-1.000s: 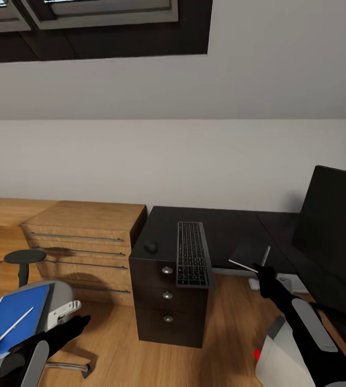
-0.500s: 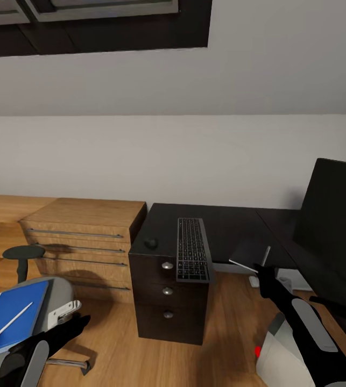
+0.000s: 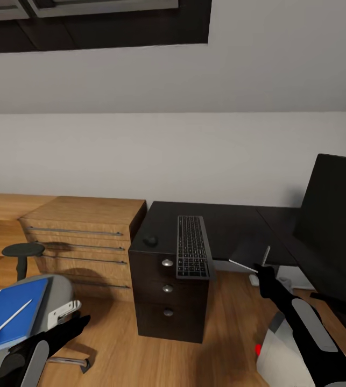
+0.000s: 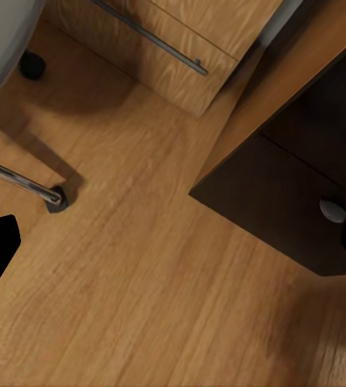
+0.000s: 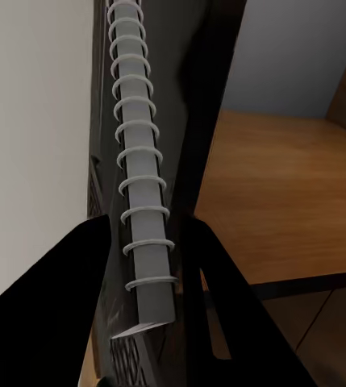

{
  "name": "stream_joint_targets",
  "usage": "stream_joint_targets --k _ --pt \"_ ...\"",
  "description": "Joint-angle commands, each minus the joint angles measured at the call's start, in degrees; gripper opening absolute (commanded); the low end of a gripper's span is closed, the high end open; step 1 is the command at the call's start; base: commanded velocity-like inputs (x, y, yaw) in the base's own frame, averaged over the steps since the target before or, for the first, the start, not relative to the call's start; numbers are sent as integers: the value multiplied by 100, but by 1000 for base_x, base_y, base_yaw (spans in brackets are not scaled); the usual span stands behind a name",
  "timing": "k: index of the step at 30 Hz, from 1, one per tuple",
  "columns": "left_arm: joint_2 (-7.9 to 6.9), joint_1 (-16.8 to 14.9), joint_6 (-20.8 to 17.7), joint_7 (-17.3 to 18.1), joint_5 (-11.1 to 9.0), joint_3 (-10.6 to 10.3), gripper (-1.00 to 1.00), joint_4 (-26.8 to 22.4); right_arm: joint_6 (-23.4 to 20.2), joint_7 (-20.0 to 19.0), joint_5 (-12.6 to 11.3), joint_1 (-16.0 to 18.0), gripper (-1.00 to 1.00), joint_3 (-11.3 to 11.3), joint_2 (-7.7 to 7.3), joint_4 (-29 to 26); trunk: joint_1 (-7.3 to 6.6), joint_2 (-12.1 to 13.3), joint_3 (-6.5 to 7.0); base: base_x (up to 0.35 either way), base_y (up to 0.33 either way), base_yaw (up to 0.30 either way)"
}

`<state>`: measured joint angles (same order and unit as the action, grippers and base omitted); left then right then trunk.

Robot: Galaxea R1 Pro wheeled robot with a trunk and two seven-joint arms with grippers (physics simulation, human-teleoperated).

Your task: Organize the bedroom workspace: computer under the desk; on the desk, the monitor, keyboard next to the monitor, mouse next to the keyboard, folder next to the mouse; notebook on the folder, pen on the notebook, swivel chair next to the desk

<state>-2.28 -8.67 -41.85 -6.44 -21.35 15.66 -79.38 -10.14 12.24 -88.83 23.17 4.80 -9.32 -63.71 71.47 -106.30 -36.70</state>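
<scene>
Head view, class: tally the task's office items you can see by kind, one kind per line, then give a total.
Keyboard: 1
Mouse: 1
Monitor: 1
Folder, blue: 1
Pen: 1
Notebook, spiral-bound: 1
Swivel chair: 1
Total: 7

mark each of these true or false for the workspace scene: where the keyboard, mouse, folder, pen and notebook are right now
1. The keyboard lies on the dark desk. True.
2. The mouse sits right of the keyboard. False: it is left of it, on the desk corner.
3. The blue folder is on the desk. False: it rests on the swivel chair.
4. A pen lies on the folder. True.
5. The right end effector holds the spiral notebook. True.
</scene>
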Motion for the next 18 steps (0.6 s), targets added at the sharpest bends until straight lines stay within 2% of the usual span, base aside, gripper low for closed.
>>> stream_joint_targets --k 1,4,18 --pt "-1 -3 -25 -50 -62 -1 100 -7 -23 33 -38 3 -100 7 1 -10 22 -45 -25 0 0 0" --pt "-1 -2 -25 -50 -64 -1 100 -7 -23 33 -38 3 -100 5 1 -8 88 -165 -78 0 0 0" --pt "-1 -3 -42 -43 -66 -9 100 -7 -23 33 -38 3 -100 4 1 -10 88 -165 -78 0 0 0"
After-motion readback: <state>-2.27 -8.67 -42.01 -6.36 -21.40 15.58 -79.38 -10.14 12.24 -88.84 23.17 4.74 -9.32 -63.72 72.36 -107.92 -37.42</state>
